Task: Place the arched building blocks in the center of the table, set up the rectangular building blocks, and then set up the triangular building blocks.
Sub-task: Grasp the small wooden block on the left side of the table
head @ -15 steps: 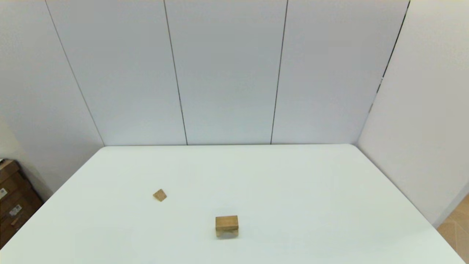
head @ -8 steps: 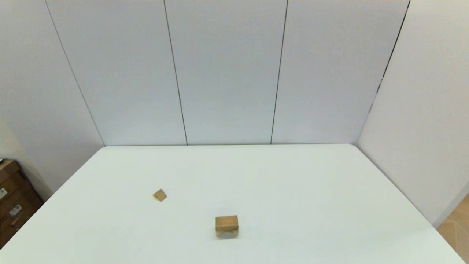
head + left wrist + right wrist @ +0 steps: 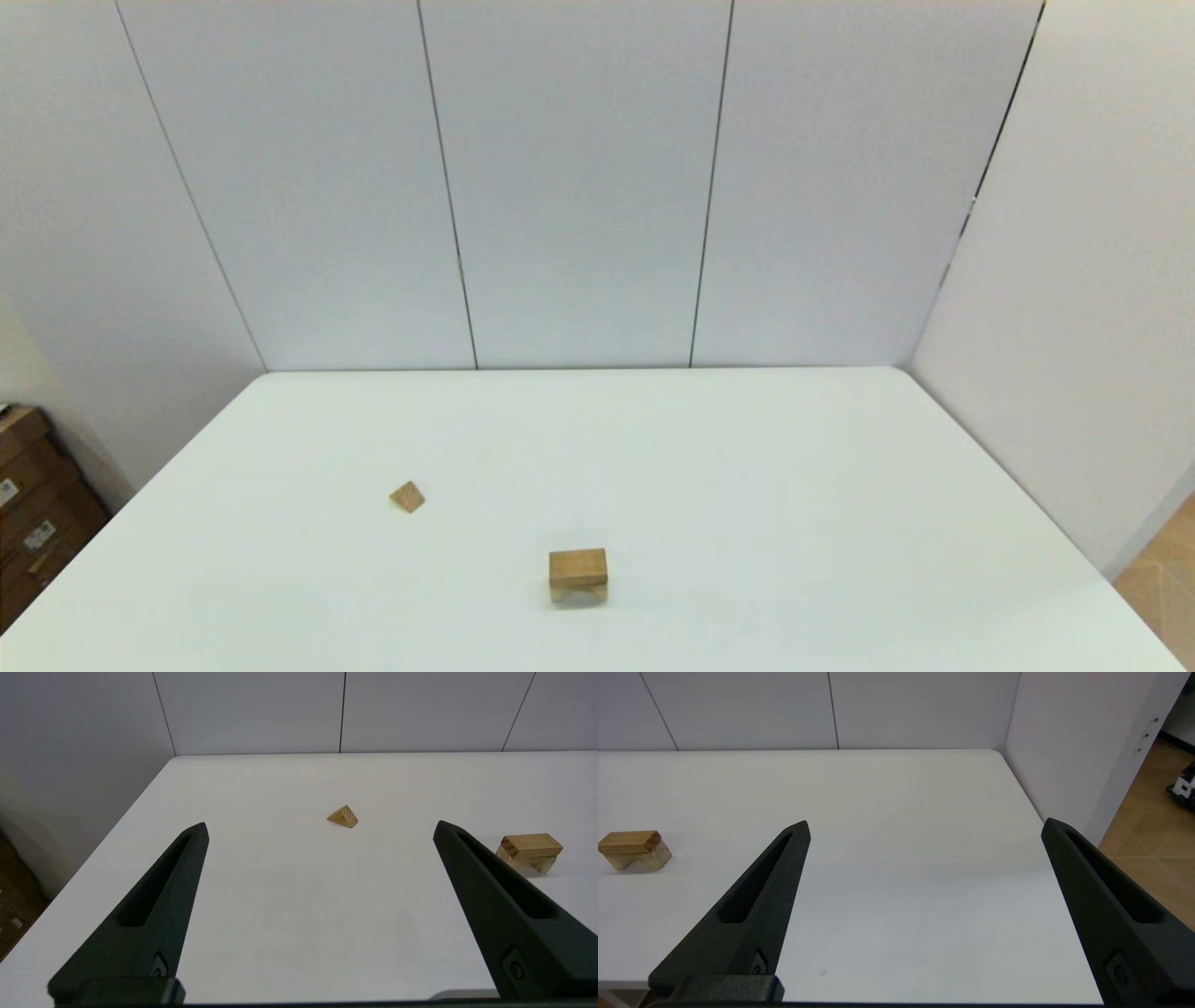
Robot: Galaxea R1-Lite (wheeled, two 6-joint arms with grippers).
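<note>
The rectangular building block (image 3: 578, 564) lies flat on top of the arched building block (image 3: 578, 593), near the front middle of the table (image 3: 747, 485). The triangular building block (image 3: 407, 497), a small wedge with grain lines, rests alone to their left and a little farther back. In the left wrist view, my left gripper (image 3: 321, 828) is open and empty, well short of the wedge (image 3: 343, 816), with the rectangular block (image 3: 532, 844) and the arch (image 3: 518, 861) off to one side. My right gripper (image 3: 927, 825) is open and empty, far from the rectangular block (image 3: 628, 841) and the arch (image 3: 649, 856). Neither arm shows in the head view.
Grey wall panels (image 3: 579, 187) close off the table's back and right sides. Cardboard boxes (image 3: 33, 509) stand on the floor past the left edge. Tan tiled flooring (image 3: 1148, 830) shows beyond the table's right edge.
</note>
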